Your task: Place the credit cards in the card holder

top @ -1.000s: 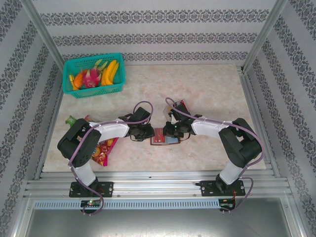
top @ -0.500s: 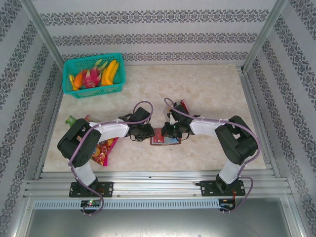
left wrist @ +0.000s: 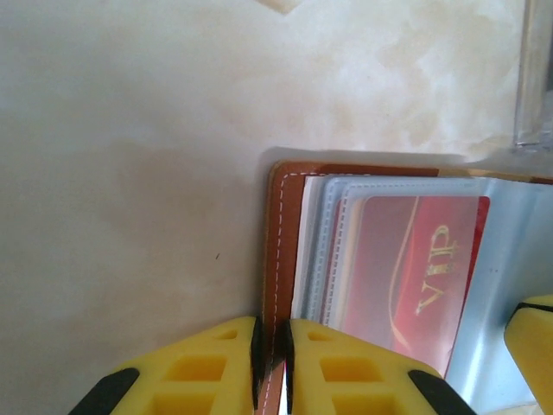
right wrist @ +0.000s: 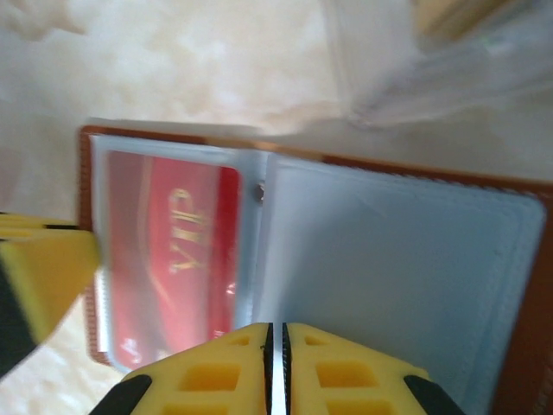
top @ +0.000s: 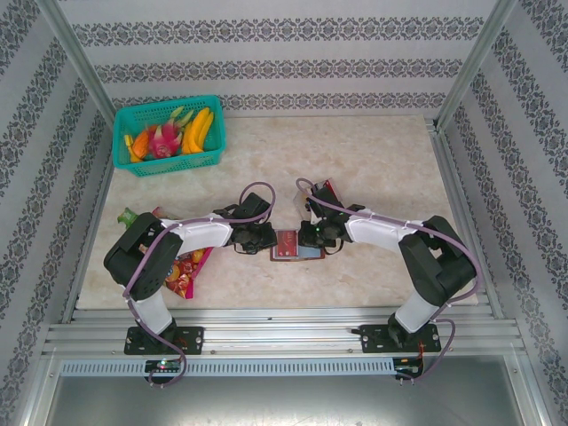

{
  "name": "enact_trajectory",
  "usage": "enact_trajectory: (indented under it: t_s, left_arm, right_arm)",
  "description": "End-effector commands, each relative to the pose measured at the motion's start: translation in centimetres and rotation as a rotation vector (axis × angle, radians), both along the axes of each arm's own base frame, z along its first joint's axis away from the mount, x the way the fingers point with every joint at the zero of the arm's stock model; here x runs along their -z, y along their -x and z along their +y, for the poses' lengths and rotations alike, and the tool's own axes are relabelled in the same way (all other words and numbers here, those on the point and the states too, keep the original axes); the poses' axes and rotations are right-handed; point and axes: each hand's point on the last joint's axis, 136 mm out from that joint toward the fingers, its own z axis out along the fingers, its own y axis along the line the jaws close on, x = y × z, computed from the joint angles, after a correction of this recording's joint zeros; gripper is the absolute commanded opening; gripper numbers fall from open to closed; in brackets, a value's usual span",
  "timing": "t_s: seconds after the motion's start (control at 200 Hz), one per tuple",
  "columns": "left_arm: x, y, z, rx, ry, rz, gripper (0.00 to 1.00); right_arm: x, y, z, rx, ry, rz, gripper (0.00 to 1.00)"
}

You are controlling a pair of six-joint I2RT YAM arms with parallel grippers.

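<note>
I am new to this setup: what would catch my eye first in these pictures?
An open brown leather card holder lies mid-table, a red plastic VIP card in its clear sleeve. The left arm's yellow fingers pinch its cover edge, the right arm's yellow fingers hover over an inner sleeve. A teal plastic basket of fruit stands far left.

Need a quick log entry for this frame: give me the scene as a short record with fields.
holder: open on the table, brown cover down
red card: tucked in on the holder's left side, VIP print showing
left gripper: shut on the holder's cover edge
right gripper: slightly open above a clear sleeve, empty
other: fruit basket far left; packet under the left arm
</note>
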Motion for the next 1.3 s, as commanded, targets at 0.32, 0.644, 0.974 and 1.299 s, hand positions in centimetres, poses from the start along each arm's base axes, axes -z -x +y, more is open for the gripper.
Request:
enact_trajectory:
  t_s: [0.32,0.644,0.974,1.299]
  left_arm:
    - [0.8,1.1,0.7,0.022,-0.057,0.026,0.19]
    - [-5.6,-1.8,-0.6,0.017,-0.009,-0.116,0.31]
    - [-7.6,-7.9,-2.9,-0.07,0.093,-0.153,0.46]
    - [-6.3,-12.5,-5.1,-0.138,0.194,-0.12,0.54]
  right_arm:
    - [-1.7,-0.5,-3.4,0.007,0.16,-0.064,0.19]
    - [-9.4,-6.0,-7.2,0.033,0.167,-0.292,0.31]
    - [-9.2,-10.3,-7.8,-0.101,0.366,-0.315,0.32]
    - [-7.7,-12.3,-7.3,-0.168,0.454,-0.308,0.33]
